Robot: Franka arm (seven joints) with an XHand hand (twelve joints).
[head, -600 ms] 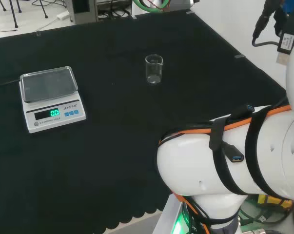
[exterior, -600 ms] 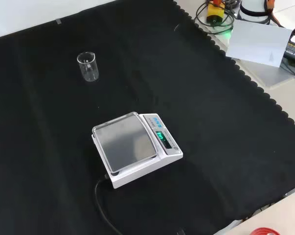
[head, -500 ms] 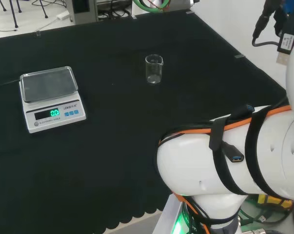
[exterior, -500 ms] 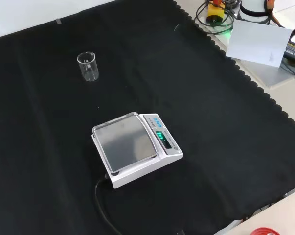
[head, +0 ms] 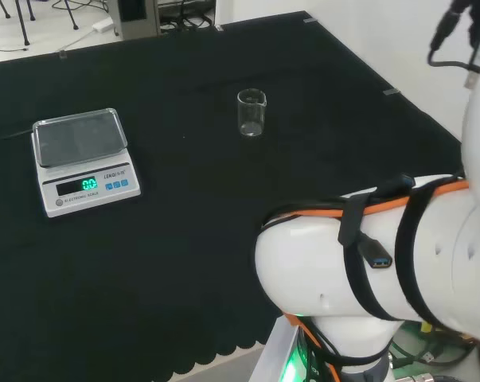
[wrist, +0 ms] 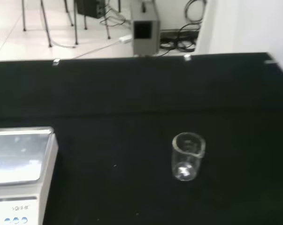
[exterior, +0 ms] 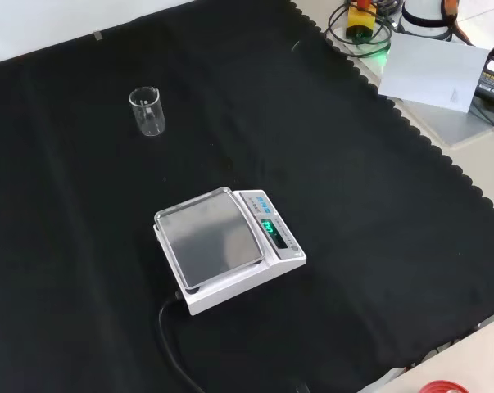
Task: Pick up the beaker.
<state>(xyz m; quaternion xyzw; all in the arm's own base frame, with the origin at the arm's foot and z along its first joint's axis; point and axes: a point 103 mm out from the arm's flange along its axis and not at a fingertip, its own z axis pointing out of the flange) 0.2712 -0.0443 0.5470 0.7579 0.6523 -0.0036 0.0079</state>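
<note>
A small clear glass beaker [head: 251,113] stands upright on the black cloth, toward the far middle of the bench in the head view. In the front view the beaker [exterior: 148,110] is at the upper left, well apart from the scale. The wrist view has the beaker [wrist: 187,156] ahead on the cloth, with nothing touching it. It looks empty.
A white digital scale [head: 82,159] with a lit green display sits to the left in the head view; the scale [exterior: 226,247] has a black cable running off toward the left edge. The arm's white links [head: 375,270] stand at the head view's lower right. Cables and paper [exterior: 431,70] lie beyond the cloth.
The arm's links have shifted slightly in the head view. The beaker and scale stand where they were.
</note>
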